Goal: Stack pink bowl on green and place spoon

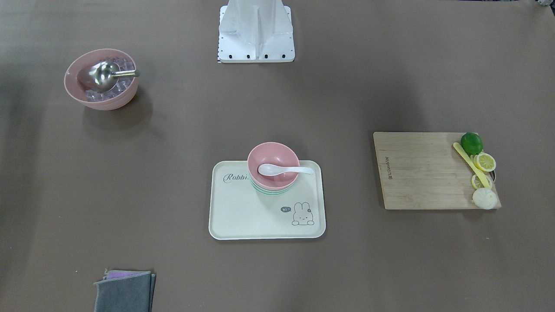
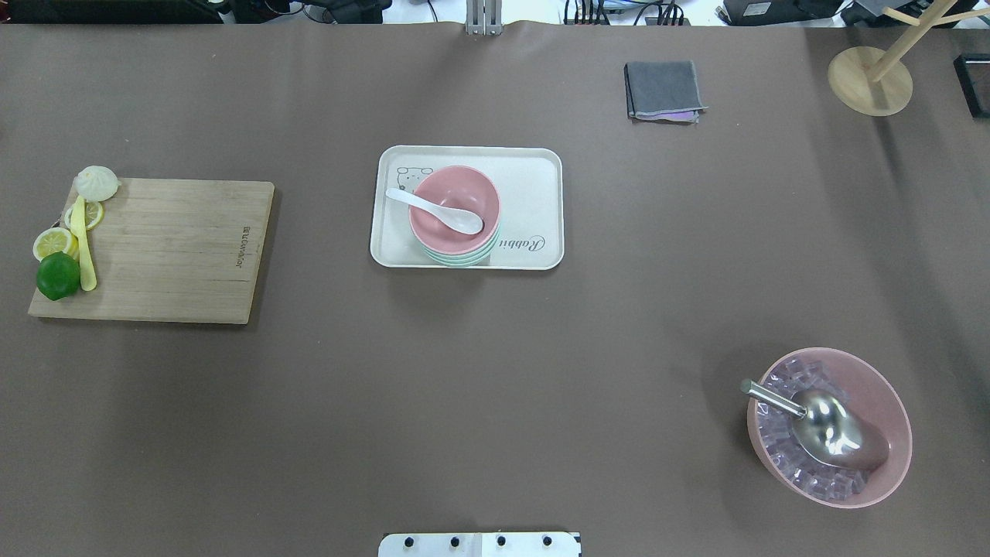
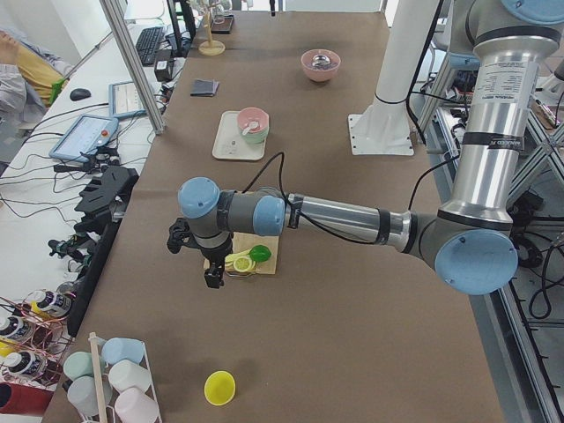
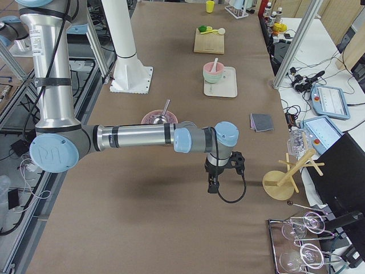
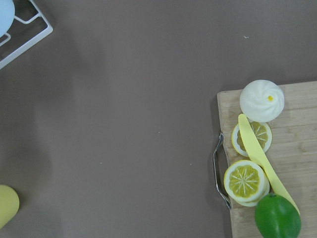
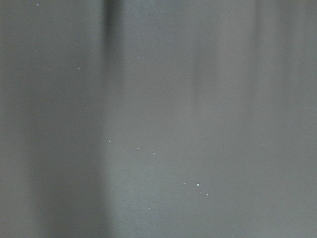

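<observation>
One pink bowl (image 1: 273,161) nests in one green bowl (image 2: 458,261), holding one spoon (image 1: 282,170). Whether the left gripper (image 3: 211,275) or the right gripper (image 4: 212,185) is spread cannot be told.

Brown-covered table (image 2: 495,387); cluttered white side bench (image 3: 35,256); aluminium posts (image 3: 132,62).

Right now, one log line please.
pink bowl: on green bowl | spoon: in pink bowl | left gripper: unclear | right gripper: unclear
</observation>
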Available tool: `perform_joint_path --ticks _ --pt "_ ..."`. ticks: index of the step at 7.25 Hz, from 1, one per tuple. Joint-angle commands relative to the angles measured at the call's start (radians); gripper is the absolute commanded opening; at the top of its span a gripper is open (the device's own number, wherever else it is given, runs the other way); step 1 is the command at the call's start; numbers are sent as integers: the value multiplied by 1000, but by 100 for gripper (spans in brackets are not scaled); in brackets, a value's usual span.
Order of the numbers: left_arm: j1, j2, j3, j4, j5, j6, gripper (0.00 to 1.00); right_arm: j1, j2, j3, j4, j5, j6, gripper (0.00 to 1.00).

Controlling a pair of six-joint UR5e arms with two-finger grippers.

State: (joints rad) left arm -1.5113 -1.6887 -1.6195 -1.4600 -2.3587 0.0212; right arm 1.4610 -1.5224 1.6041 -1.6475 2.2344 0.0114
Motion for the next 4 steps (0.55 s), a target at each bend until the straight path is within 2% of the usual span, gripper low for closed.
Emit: perform_joint_path --ticks 1,3,4 --pt "-1 36 -16 -63 1 0 98 4 -2 -6 0 4 -18 100" --pt "-1 57 15 -169 -1 -7 98 4 2 8 2 1 -18 100" --pt "-1 60 16 -169 -1 -7 98 4 4 8 2 1 -18 100"
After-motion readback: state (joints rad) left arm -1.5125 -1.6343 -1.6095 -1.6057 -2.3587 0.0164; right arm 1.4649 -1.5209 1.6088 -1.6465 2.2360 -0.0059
